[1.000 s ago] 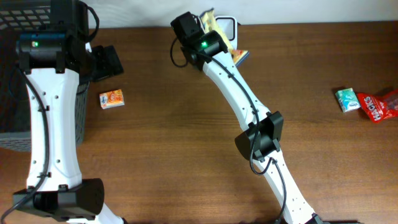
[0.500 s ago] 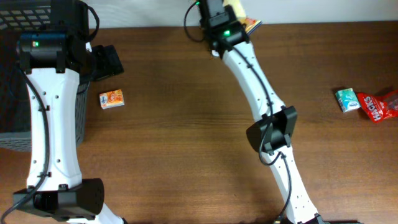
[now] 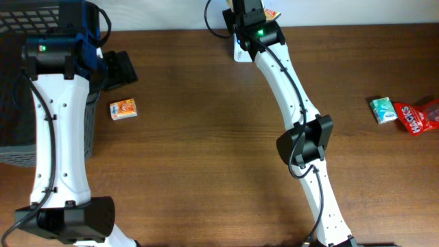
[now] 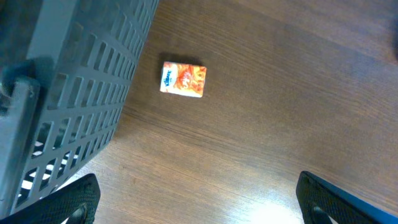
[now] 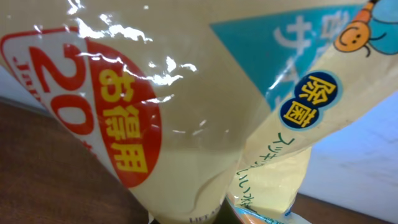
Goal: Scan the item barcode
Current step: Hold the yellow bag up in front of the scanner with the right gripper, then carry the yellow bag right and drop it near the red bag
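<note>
My right gripper [image 3: 251, 9] is at the table's far edge and is shut on a pale yellow refill pouch [image 3: 269, 12] with a red round label. That pouch [image 5: 199, 112] fills the right wrist view and hides the fingers, apart from a dark strip at the bottom edge. A white object [image 3: 239, 55] peeks out from under the right arm; I cannot tell what it is. My left gripper [image 4: 199, 202] stands open above bare wood, its fingertips [image 4: 74, 199] wide apart. A small orange box [image 4: 183, 79] lies on the table beyond it, also seen from overhead [image 3: 123, 108].
A dark grey slatted basket [image 3: 20, 24] stands at the far left, and its wall [image 4: 74, 87] is close to my left gripper. A green packet [image 3: 383, 110] and a red bag [image 3: 420, 116] lie at the right edge.
My right arm has swung to the right and farther back with the pouch, up to the table's far edge. The left arm has barely moved.
</note>
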Robot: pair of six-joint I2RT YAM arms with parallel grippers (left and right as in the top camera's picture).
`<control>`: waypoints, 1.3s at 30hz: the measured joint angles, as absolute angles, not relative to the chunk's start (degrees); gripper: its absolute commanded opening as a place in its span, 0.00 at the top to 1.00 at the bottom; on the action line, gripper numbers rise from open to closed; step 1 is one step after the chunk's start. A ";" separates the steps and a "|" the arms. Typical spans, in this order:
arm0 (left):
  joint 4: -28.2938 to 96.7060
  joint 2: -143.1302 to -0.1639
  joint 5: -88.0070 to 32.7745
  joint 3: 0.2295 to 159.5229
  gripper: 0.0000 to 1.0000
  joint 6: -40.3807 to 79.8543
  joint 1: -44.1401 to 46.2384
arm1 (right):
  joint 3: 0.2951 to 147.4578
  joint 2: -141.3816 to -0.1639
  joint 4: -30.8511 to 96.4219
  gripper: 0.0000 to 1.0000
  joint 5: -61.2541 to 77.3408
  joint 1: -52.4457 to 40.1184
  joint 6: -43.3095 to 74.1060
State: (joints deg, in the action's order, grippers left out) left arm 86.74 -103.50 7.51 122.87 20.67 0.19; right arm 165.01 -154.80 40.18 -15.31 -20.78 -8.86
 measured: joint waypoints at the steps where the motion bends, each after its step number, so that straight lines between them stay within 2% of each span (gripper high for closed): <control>1: 86.72 -103.50 7.51 122.76 0.01 20.67 0.19 | 165.01 -155.04 40.21 0.96 -15.27 -20.78 -8.82; 15: 86.28 -103.50 7.51 122.69 0.01 20.64 0.19 | 165.01 -155.65 40.80 0.96 -15.55 -20.78 -8.73; 28: 86.30 -103.50 7.51 122.69 0.01 20.64 0.19 | 165.01 -155.63 43.31 0.96 -28.05 -20.73 -9.43; 34: 86.30 -103.50 7.51 122.65 0.01 20.67 0.19 | 165.01 -155.52 50.22 0.96 -32.97 -18.98 -7.79; 39: 86.28 -103.50 7.51 122.65 0.01 20.67 0.19 | 165.01 -154.19 56.49 0.96 -33.67 -12.75 -2.42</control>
